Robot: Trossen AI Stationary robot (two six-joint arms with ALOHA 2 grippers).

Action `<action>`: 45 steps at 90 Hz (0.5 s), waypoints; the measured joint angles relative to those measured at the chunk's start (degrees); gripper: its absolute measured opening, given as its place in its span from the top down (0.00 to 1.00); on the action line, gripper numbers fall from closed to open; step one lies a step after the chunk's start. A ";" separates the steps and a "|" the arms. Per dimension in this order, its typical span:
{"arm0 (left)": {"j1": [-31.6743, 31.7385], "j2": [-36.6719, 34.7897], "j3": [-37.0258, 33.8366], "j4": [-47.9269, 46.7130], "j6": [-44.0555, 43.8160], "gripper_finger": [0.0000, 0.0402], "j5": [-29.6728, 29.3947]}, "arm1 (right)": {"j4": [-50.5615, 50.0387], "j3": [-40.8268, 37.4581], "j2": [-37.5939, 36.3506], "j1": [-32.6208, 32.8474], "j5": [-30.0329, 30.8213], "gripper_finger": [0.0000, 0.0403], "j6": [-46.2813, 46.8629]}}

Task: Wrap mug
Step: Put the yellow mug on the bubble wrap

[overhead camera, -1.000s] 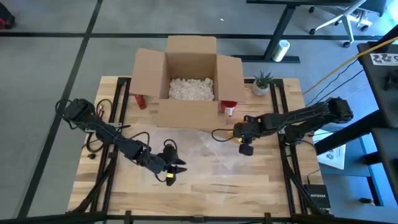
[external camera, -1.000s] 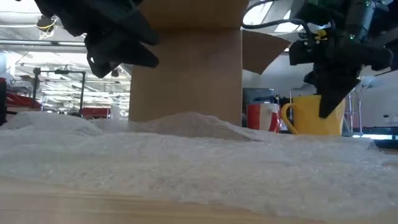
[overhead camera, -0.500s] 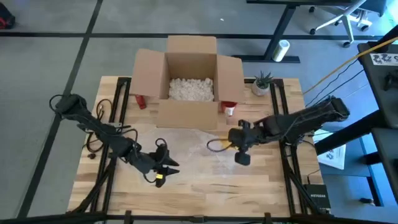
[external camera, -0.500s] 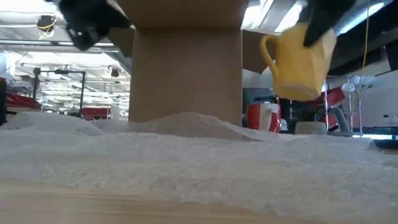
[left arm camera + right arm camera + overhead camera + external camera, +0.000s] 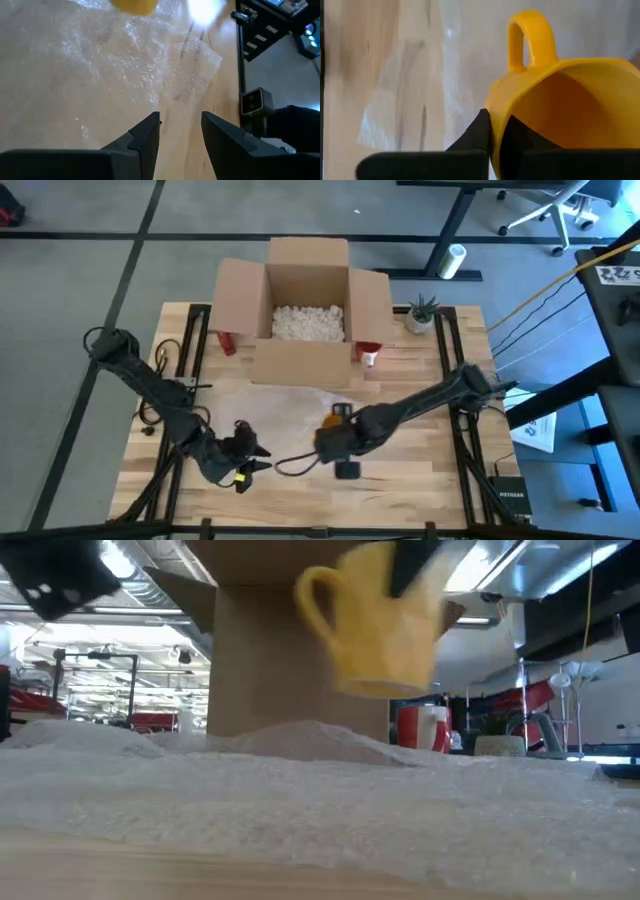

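Above the desk's [image 5: 400,485] middle, over the bubble wrap [image 5: 300,415], the right gripper [image 5: 495,132] has its jaws clamped on the rim of the yellow mug [image 5: 380,620], held clear off the surface, handle outward. Left gripper [image 5: 180,127], jaws narrowly parted, hovers near the front-left corner.

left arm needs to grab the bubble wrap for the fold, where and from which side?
Best bet: the loose edge of the bubble wrap nearest the left gripper, approached low from the table's left. The sheet lies flat, so only an edge offers something to pinch. The right gripper holds the yellow mug by its rim above it.
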 joint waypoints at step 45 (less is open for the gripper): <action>-7.90 5.48 0.00 -1.19 -9.56 0.68 -6.90 | 6.68 5.28 8.77 -4.25 -3.70 1.00 -1.71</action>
